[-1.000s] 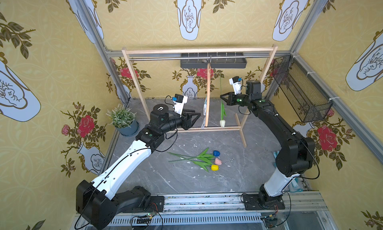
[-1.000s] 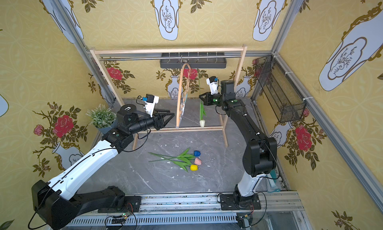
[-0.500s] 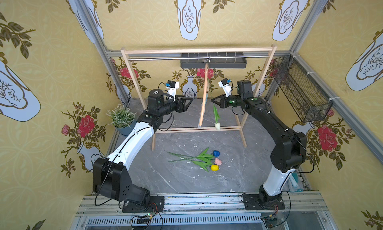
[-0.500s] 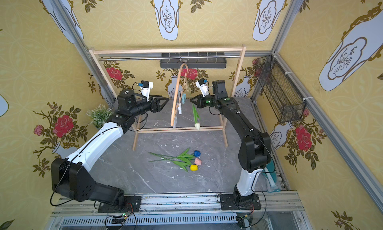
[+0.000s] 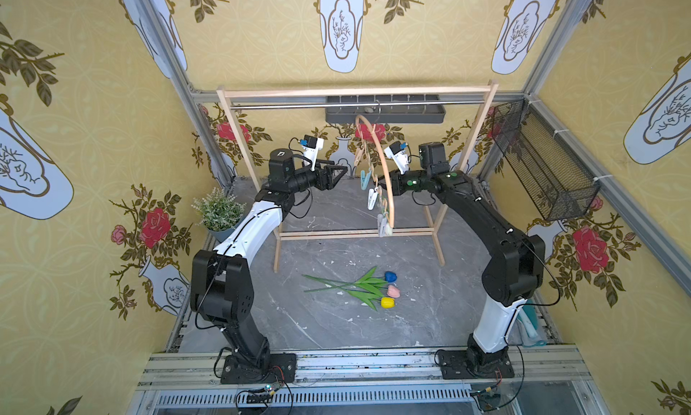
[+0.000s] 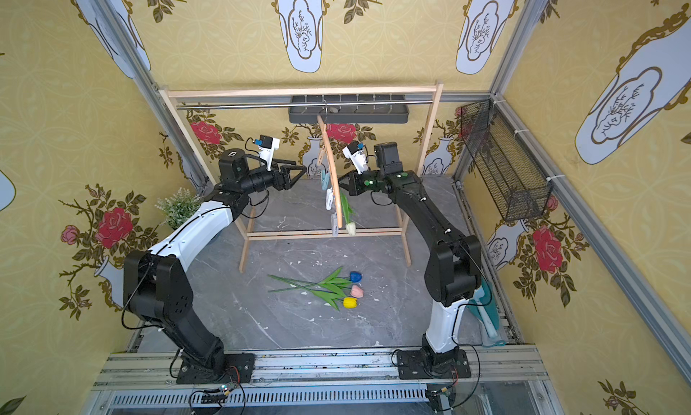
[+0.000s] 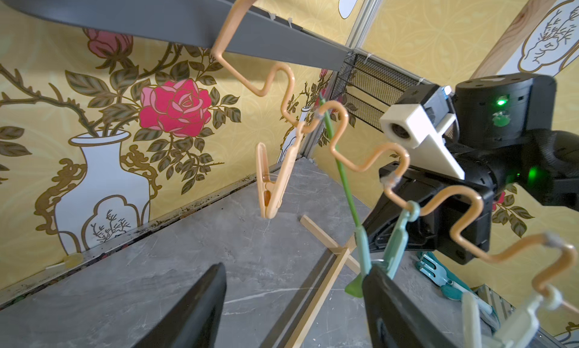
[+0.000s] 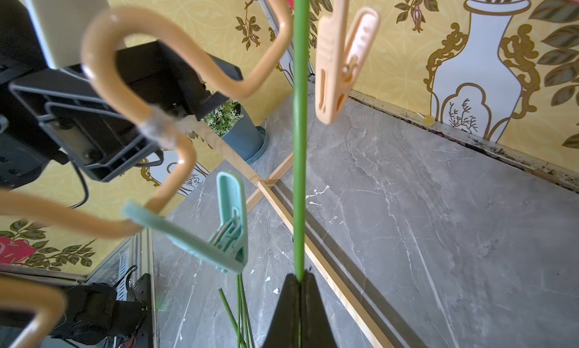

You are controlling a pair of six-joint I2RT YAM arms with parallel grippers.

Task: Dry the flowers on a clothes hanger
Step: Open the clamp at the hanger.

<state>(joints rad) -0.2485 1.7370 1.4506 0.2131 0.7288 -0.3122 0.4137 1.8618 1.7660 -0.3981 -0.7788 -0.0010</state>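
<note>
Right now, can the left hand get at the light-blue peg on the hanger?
Probably yes. The left hand is open and close to the light-blue peg, with nothing between them. The right hand, shut on the tulip stem, is just beyond the hanger, so go in gently.

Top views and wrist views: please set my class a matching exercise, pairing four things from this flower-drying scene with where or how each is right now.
Column one
1. white-headed artificial tulip
2. yellow-headed artificial tulip
3. arched light-wood clothes hanger
4. left gripper

Column two
A. open, holding nothing
B. hooked on the rack's metal rail
C. lying on the grey marbled floor
D. stem pinched in the shut right gripper, head hanging down

Pairs: 1-D, 2-C, 3-B, 4-A
</note>
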